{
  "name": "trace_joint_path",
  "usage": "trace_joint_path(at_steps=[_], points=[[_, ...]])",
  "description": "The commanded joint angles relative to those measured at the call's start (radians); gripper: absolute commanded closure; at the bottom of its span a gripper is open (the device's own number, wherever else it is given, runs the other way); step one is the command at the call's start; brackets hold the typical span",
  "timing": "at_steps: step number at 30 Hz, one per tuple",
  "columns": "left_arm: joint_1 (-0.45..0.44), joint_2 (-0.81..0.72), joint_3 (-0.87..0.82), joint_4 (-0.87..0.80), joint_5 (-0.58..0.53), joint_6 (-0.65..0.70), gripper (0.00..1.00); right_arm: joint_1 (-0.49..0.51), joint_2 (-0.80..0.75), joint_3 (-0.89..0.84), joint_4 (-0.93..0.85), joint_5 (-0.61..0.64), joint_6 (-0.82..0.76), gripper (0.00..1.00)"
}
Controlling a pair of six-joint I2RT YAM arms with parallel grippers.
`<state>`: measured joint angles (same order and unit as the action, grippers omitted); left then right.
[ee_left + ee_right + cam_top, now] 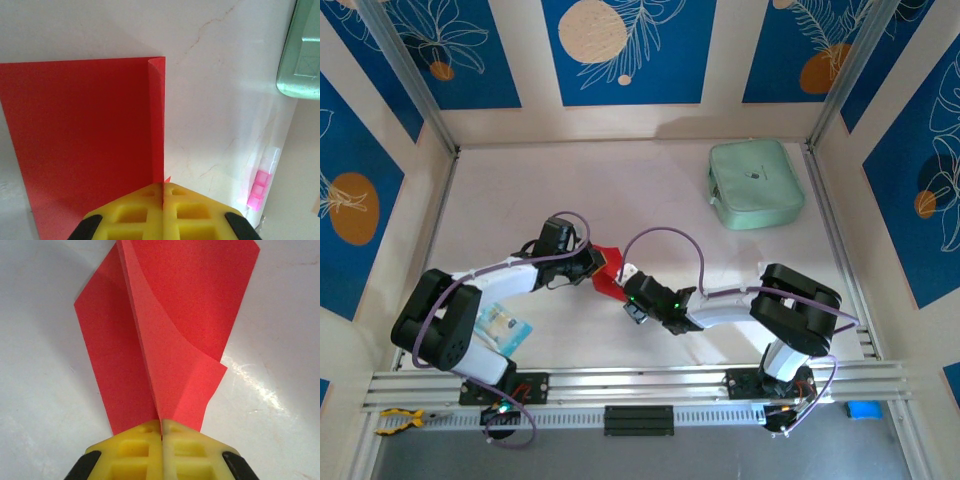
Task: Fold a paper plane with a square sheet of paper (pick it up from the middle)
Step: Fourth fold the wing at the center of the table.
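Seen from above, the square sheet of paper sits at the middle of the counter, caught between the two arms. The left tool meets its left side and the right tool meets its near right side. A mint-green pouch lies well apart at the far right, and a blue-and-white packet lies beside the left arm's base.

Next, the left wrist view: the left tool has its yellow fingers pressed together on a thin red edge. The paper spreads away and to the left of it, with a narrow raised flap along its right side.

Lastly, the right wrist view: the right tool is clamped on the paper's crease. The sheet fans outward from it, one panel to each side, the right one curling.
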<state>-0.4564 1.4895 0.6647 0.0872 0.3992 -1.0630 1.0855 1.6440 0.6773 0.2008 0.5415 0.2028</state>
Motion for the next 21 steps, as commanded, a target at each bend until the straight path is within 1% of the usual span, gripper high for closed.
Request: trace_joint_path(at_steps=[1,3,5,8,9,12,14,19,21], points=[[0.002,-0.002,0.022,-0.037,0.0,0.03,0.88,-0.012,0.011,-0.01,0.02,-0.062,0.046,0.97],[0.004,-0.01,0.026,-0.052,-0.009,0.035,0.79,-0.019,0.011,-0.014,0.028,-0.084,0.066,0.98],[0.01,-0.026,0.026,-0.074,-0.02,0.042,0.72,-0.031,0.008,-0.022,0.041,-0.114,0.087,0.98],[0.016,-0.052,0.023,-0.108,-0.046,0.048,0.57,-0.062,-0.001,-0.032,0.05,-0.194,0.133,0.98],[0.02,-0.061,0.022,-0.117,-0.058,0.049,0.53,-0.073,-0.004,-0.035,0.052,-0.22,0.147,0.98],[0.021,-0.087,0.015,-0.141,-0.079,0.053,0.48,-0.104,-0.009,-0.039,0.057,-0.298,0.185,0.98],[0.023,-0.098,0.013,-0.154,-0.086,0.056,0.46,-0.117,-0.009,-0.04,0.061,-0.326,0.208,0.98],[0.026,-0.108,0.013,-0.161,-0.086,0.059,0.46,-0.142,0.001,-0.045,0.067,-0.367,0.248,0.98],[0.025,-0.11,0.012,-0.161,-0.086,0.058,0.47,-0.155,0.008,-0.042,0.063,-0.391,0.27,0.98]])
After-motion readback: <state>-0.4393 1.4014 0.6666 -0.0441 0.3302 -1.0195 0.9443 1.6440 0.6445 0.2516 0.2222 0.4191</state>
